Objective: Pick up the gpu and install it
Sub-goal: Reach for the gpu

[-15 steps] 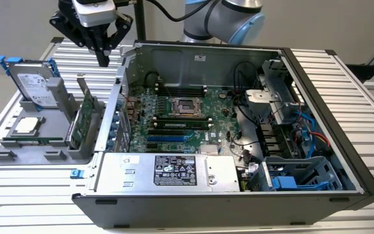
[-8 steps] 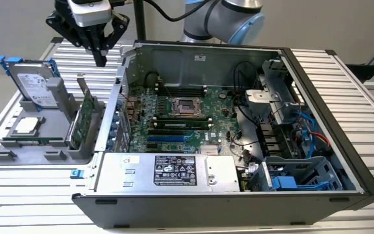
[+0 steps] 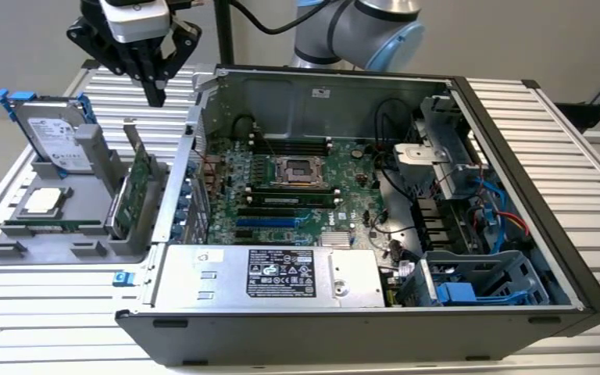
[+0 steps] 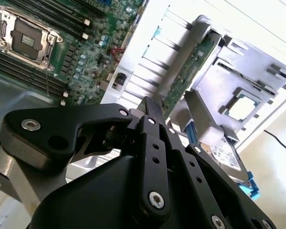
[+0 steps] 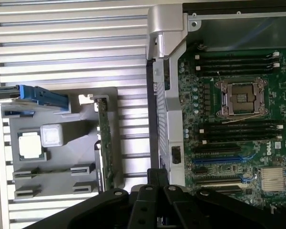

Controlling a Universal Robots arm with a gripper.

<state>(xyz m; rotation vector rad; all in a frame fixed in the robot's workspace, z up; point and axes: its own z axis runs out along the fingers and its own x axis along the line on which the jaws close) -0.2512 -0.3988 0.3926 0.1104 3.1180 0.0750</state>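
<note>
- End effector (image 3: pixel 155 97) clenched on nothing, as far as I can judge, hanging over the far end of the grey holder (image 3: pixel 66 234) on the desk (image 3: pixel 40 320).
- gpu (image 3: pixel 140 191) stands on edge in that holder, just beside the open case (image 3: pixel 331 336).
- gpu lies below the end effector, its long axis parallel to the case wall.
</note>
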